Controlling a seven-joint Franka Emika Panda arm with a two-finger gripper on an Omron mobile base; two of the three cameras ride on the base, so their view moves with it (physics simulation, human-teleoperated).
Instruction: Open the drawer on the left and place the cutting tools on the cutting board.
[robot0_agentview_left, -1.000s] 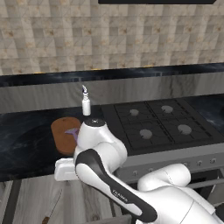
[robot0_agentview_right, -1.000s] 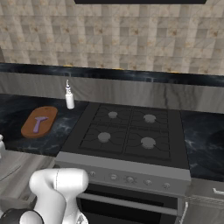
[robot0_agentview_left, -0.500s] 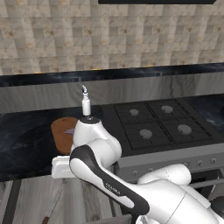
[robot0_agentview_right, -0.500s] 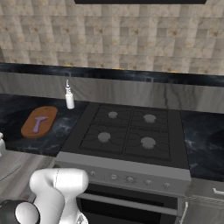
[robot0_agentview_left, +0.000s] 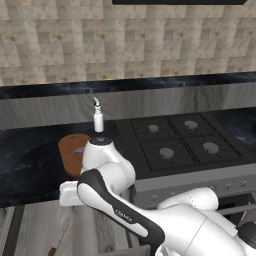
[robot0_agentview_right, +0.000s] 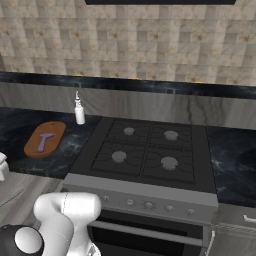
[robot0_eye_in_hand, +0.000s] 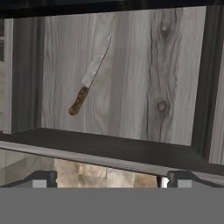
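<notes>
The drawer (robot0_eye_in_hand: 131, 87) stands open, its pale wood-grain inside facing the hand view. In it lies the knife (robot0_eye_in_hand: 89, 79), brown handle low, silver blade slanting up to the right. My gripper (robot0_eye_in_hand: 110, 180) hangs above the drawer, open, with nothing between its fingertips (robot0_eye_in_hand: 43, 178) and well apart from the knife. The brown oval cutting board (robot0_agentview_right: 45, 139) rests on the dark counter left of the hob, and the lilac Y-shaped tool (robot0_agentview_right: 45, 141) lies on it. In the left base view my arm hides part of the board (robot0_agentview_left: 70, 152), and the open drawer (robot0_agentview_left: 35, 230) shows at lower left.
A white bottle (robot0_agentview_right: 79, 114) stands on the counter just behind the board's right end. The black four-burner hob (robot0_agentview_right: 145, 150) fills the middle, with the oven's knob panel (robot0_agentview_right: 145, 202) below it. The drawer's dark front rim (robot0_eye_in_hand: 109, 151) crosses the hand view under the knife.
My arm has edged slightly to the left over the open drawer. The knife, the lilac tool, the board and the bottle have not moved, and the gripper stays open.
</notes>
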